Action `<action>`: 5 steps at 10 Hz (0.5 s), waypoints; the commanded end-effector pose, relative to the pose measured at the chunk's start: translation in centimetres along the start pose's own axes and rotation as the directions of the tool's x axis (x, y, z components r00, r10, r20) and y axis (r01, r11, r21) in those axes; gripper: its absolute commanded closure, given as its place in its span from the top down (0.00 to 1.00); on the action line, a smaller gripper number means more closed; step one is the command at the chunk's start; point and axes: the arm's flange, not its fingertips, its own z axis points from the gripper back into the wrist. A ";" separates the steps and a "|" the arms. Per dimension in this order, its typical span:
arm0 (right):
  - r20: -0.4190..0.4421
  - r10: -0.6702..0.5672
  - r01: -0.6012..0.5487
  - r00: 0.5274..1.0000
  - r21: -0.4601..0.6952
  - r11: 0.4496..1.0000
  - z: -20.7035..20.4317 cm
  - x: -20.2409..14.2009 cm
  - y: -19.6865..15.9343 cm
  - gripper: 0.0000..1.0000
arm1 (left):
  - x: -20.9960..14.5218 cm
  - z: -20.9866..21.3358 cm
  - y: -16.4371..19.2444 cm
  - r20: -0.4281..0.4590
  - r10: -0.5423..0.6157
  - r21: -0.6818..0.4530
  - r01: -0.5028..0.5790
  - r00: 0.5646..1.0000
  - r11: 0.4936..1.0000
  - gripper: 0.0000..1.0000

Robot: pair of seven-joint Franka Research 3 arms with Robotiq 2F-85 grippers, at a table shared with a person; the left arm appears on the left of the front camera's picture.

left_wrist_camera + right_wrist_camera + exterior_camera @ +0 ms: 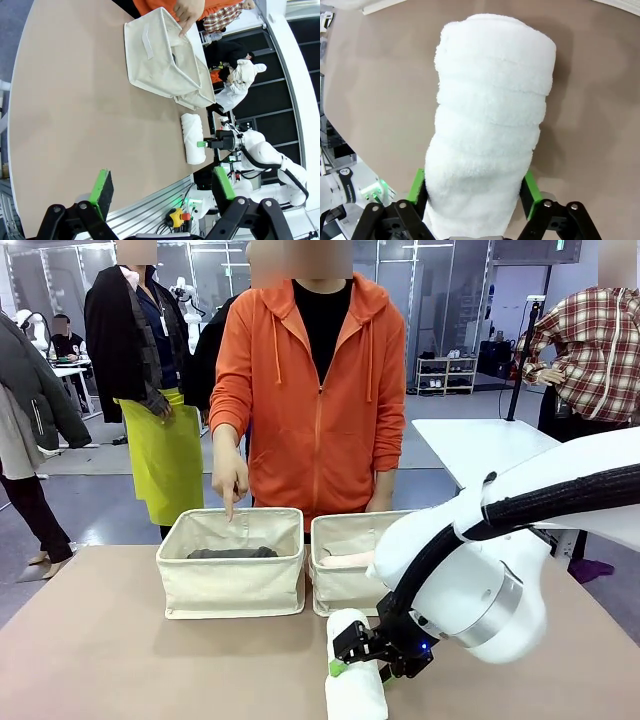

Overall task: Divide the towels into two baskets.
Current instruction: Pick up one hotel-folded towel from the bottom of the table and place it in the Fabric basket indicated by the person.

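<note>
Here the right tool (475,192) straddles the white towel (490,130), which lies on the bench (110,650); the roll sits between its two green pads (530,192), both pressed against the terry, so the tool is closed on it. Beyond that tool, toward the person, stand the two baskets (232,562) side by side with a narrow gap between them. The one farther to that tool's left holds the dark grey towel (232,553), and the person's hand (229,477) points a finger down over its far rim. The nearer basket (345,570) holds a pale pink towel (345,561). The left tool (160,192) hangs over bare bench, fingers wide apart, gripping nothing, well apart from the white towel.
</note>
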 end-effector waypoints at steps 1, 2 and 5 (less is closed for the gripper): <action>0.027 0.015 -0.014 1.000 -0.019 1.000 -1.9 0.2 0.5 0.65 | -0.3 0.3 -0.1 -0.002 -0.007 -0.009 0.007 1.000 1.000 1.00; 0.033 0.010 -0.009 0.999 -0.019 1.000 -2.1 0.3 0.5 0.56 | -0.3 0.3 -0.1 -0.002 -0.007 -0.009 0.007 1.000 1.000 1.00; 0.043 0.020 -0.019 0.999 -0.023 1.000 -1.0 0.5 0.6 0.25 | -0.3 0.3 -0.1 -0.002 -0.007 -0.009 0.007 1.000 1.000 1.00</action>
